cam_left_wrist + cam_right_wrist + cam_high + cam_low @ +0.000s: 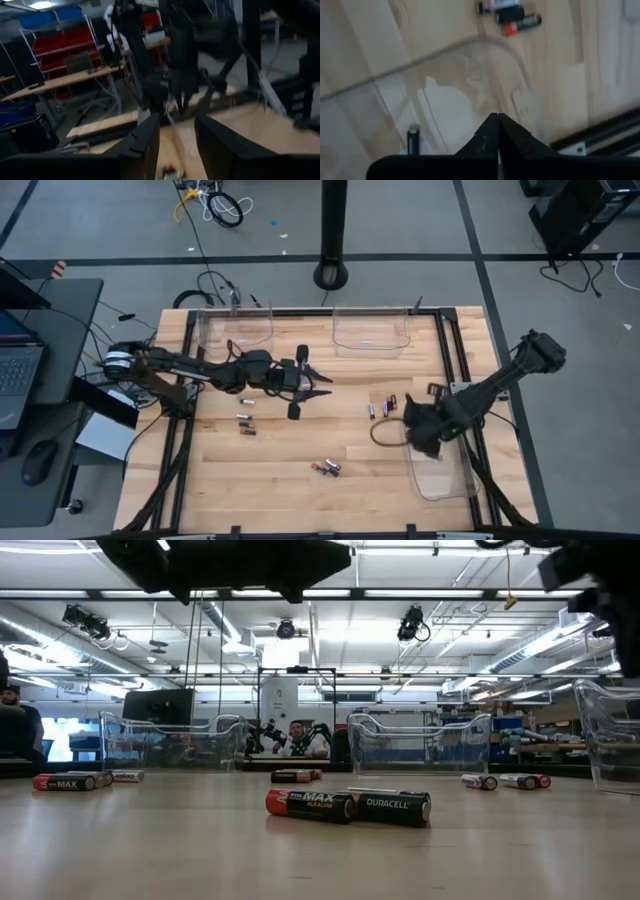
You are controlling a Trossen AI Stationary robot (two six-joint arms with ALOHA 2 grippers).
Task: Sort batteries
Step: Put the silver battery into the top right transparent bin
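I have the right gripper (497, 120) over the clear tray (440, 475) at the bench's right edge, its jaws closed on nothing; one dark battery (413, 138) lies in the tray under it. The other batteries (326, 467) are scattered on the bench, some just beside the tray. The left gripper (312, 385) hangs mid-bench, far from the tray, jaws open. Next, I think, I should lift clear of the tray wall before reaching for another one.

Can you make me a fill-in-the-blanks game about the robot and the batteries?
1. The right gripper has its jaws ____.
2. The left gripper has its jaws ____.
3. The table is made of ____.
4. The right gripper hangs over a clear plastic ____.

Missing words: shut; open; wood; tray
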